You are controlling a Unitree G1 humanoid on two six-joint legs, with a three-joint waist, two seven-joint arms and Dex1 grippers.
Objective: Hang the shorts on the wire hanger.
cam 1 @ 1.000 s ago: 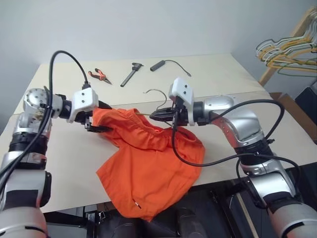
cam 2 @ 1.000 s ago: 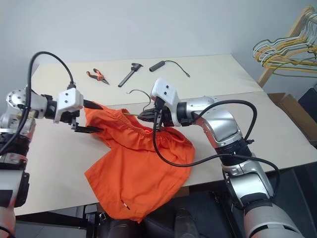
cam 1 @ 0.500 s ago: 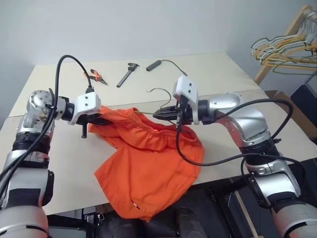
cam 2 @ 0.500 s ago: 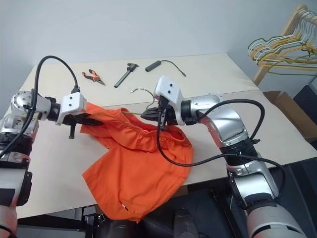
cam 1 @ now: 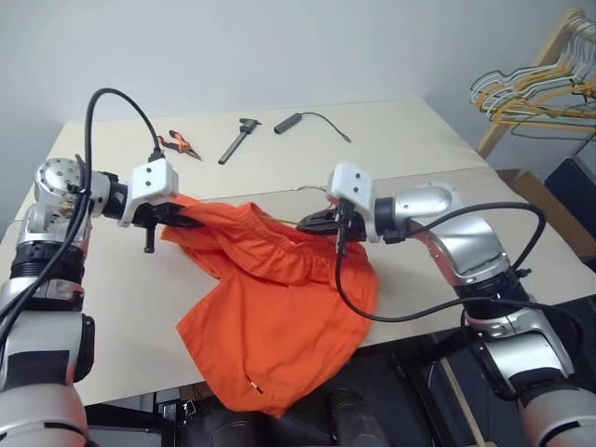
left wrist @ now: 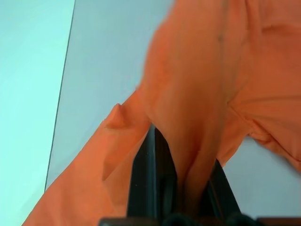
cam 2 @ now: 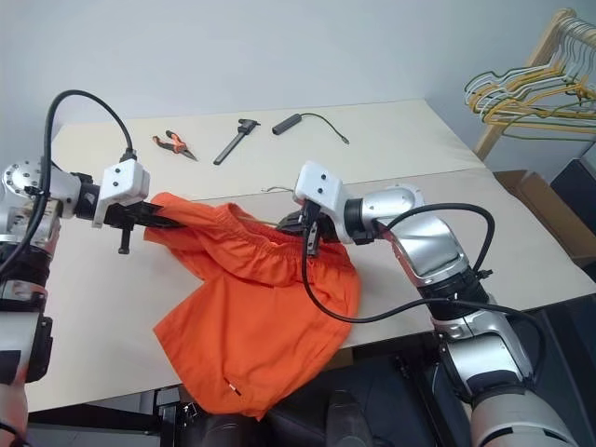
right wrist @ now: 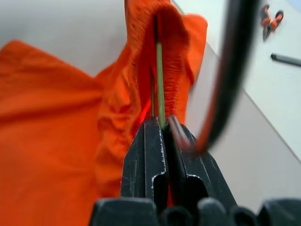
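The bright orange shorts (cam 1: 279, 289) lie spread on the table (cam 1: 410, 140), with one leg hanging over the front edge. Their gathered waistband is lifted between my two grippers. At the waistband's left end my left gripper (cam 1: 184, 215) is shut on a fold of the fabric (left wrist: 188, 117). My right gripper (cam 1: 313, 222) is shut on the thin olive wire hanger (right wrist: 159, 70). The wire runs from the fingers into the waistband opening. A bit of the hanger's hook (cam 2: 277, 189) shows just behind the right gripper; the rest of the hanger is hidden in the cloth.
Orange-handled pliers (cam 1: 182, 142), a black hand tool (cam 1: 237, 140) and a black cylinder with a cable (cam 1: 296, 121) lie at the table's far side. A wooden rack of bunched hangers (cam 1: 531, 88) stands at the right, with a cardboard box (cam 2: 549, 200) below it.
My left gripper has shut on the waistband's left end. The right gripper has sunk slightly with the hanger, and less of the hook shows.
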